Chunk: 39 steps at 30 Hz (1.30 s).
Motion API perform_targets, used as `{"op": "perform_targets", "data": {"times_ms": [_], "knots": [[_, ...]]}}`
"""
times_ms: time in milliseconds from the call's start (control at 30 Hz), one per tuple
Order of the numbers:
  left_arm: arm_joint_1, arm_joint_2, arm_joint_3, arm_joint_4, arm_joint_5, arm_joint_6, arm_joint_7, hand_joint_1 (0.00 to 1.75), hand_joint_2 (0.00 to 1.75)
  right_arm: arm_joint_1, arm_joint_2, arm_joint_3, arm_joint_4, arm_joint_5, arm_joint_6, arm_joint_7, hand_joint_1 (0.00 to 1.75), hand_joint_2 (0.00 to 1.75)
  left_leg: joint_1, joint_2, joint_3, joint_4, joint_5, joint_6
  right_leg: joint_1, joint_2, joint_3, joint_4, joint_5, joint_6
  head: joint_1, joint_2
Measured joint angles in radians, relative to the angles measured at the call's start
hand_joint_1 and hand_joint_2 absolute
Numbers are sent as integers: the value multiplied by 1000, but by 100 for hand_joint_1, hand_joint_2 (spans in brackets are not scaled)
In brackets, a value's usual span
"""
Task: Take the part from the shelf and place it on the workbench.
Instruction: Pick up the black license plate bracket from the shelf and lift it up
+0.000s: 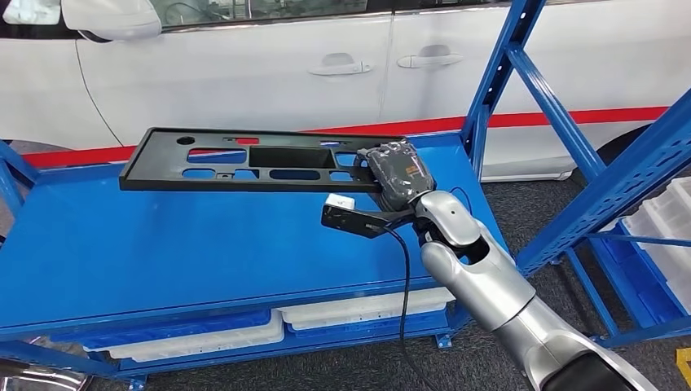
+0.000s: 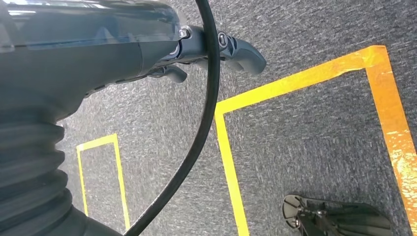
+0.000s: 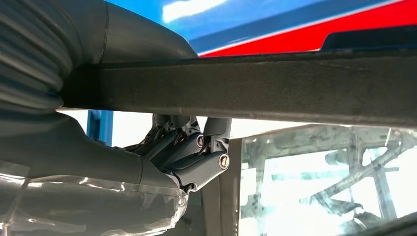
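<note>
A long flat black part (image 1: 244,159) with several cut-outs lies level over the far side of the blue shelf top (image 1: 204,244). My right hand (image 1: 397,175), wrapped in clear plastic, grips the part's right end. In the right wrist view the part's dark edge (image 3: 275,88) runs across the picture, with the fingers (image 3: 196,157) curled against one face of it. The part is held clear of the blue surface. My left hand (image 2: 216,49) hangs over the grey floor, its fingers loosely apart and holding nothing.
A white car (image 1: 285,57) stands right behind the shelf. Blue rack uprights (image 1: 497,81) rise at the right. White bins sit under the shelf top (image 1: 358,309) and at the far right (image 1: 668,228). Yellow tape lines (image 2: 295,83) mark the floor.
</note>
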Motion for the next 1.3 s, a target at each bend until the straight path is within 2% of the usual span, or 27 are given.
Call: {"op": "perform_targets", "data": {"times_ms": [133,200,233,300,333,367,400,433,500,567,633,667,700,733,800,833,867,900,967,1000,1033,1067,1133,1167,1200,1233,1300], "knots": [[0,2,0,0,-1,0,0,0,175,-1,-11,-1,-19,19,-1,-2,175,175,1,1,2,-5,7,12,-3,0,2,0,1,12,0,0],[-2,2,0,0,-1,0,0,0,175,-4,-20,-2,-27,30,0,-2,175,175,6,4,5,-18,18,23,-2,0,-13,35,-32,17,0,0],[-2,2,0,0,-1,0,0,0,175,-5,-25,-2,-29,34,0,-2,175,175,8,5,5,-22,21,26,-2,-1,-33,81,-65,18,0,0],[-3,2,0,0,-2,0,0,0,175,-7,-33,-1,-31,48,5,-2,175,175,7,6,1,-22,24,29,-3,0,-90,212,-131,20,0,0],[-3,2,0,0,-2,0,1,0,175,-7,-38,1,-31,60,10,-2,175,175,7,6,-2,-20,24,29,-4,-1,-111,262,-145,22,0,0],[-2,2,0,0,-2,0,2,0,175,-8,-44,3,-31,74,16,-1,175,175,7,5,-4,-17,24,29,-4,-1,-117,279,-139,23,0,0],[-2,1,0,0,-2,0,3,0,175,-9,-49,7,-31,88,21,0,175,175,7,5,-7,-14,24,29,-5,-1,-103,255,-114,23,0,0],[-2,1,0,0,-2,0,4,0,175,-11,-54,10,-31,99,25,0,175,175,8,4,-9,-9,23,27,-5,-1,-72,197,-79,21,0,0],[-3,1,0,0,-2,0,5,0,175,-16,-62,16,-32,111,29,0,175,175,7,3,-17,1,22,20,-3,-2,-5,71,-32,14,0,0],[-3,1,0,0,-2,0,6,0,175,-20,-66,19,-34,117,31,0,175,175,5,2,-23,6,27,8,3,-1,17,20,-22,7,0,0],[-3,2,0,0,-2,0,7,0,175,-23,-70,24,-36,129,34,0,175,175,5,1,-27,5,33,-6,2,-2,11,14,-12,-3,0,0],[-2,2,1,0,-1,0,8,0,175,-25,-72,28,-36,136,37,0,175,175,6,0,-32,11,25,-12,0,-3,7,10,-6,-9,0,0],[-1,2,1,0,-1,0,9,0,175,-26,-74,31,-38,143,39,-1,175,175,7,0,-41,31,3,-18,-3,-5,2,6,1,-17,0,0],[-1,2,2,0,-1,0,10,0,175,-27,-77,35,-39,147,40,-3,175,175,10,0,-55,72,-33,-24,-5,-6,-4,3,9,-24,0,0],[0,2,3,0,-1,0,11,0,175,-28,-80,42,-40,151,43,-4,175,175,16,1,-94,198,-119,-36,-5,-8,-21,5,21,-30,0,0],[0,2,4,0,-1,0,11,0,175,-28,-82,46,-41,152,44,-4,175,175,19,1,-106,253,-146,-41,-4,-8,-30,8,26,-30,0,0],[0,2,4,0,-1,0,11,0,175,-28,-84,49,-41,153,45,-4,175,175,22,1,-103,278,-152,-45,-5,-9,-40,11,31,-28,0,0],[0,2,4,0,-1,0,11,0,175,-28,-86,53,-41,154,47,-4,175,175,25,2,-82,262,-138,-49,-6,-9,-49,15,35,-26,0,0],[-2,2,4,0,0,0,9,0,175,-29,-92,57,-43,158,51,-5,175,175,31,2,4,135,-93,-53,-8,-9,-64,25,42,-18,0,0],[-3,3,4,0,0,0,7,0,175,-31,-95,58,-46,160,52,-5,175,175,30,1,44,72,-78,-52,-9,-9,-71,29,46,-13,0,0],[-3,3,4,0,0,0,4,0,175,-35,-98,59,-48,161,54,-5,175,175,28,-1,68,30,-71,-47,-8,-9,-75,32,50,-6,0,0],[-4,3,5,0,0,0,2,0,175,-39,-101,59,-51,161,55,-5,175,175,25,-3,75,10,-71,-41,-8,-9,-79,32,56,1,0,0],[-3,3,6,0,0,0,-1,0,175,-50,-110,60,-55,162,58,-4,175,175,21,-5,67,8,-59,-24,-6,-7,-81,28,70,15,0,0],[-3,3,6,0,0,0,-1,0,175,-55,-116,59,-56,162,60,-4,175,175,22,-3,62,5,-51,-15,-8,-6,-85,31,66,21,0,0],[-4,2,6,0,0,1,0,0,175,-58,-123,59,-58,161,61,-4,175,175,23,-1,56,2,-41,-4,-8,-5,-92,45,47,26,0,0],[-5,2,6,0,-1,1,2,0,175,-60,-130,59,-60,161,62,-4,175,175,25,1,46,-1,-30,6,-9,-4,-105,80,10,29,0,0],[-6,2,6,0,-1,2,6,0,175,-61,-142,58,-66,160,62,-4,175,175,23,3,23,-2,-11,18,-10,-4,-143,198,-84,33,0,0]]}}
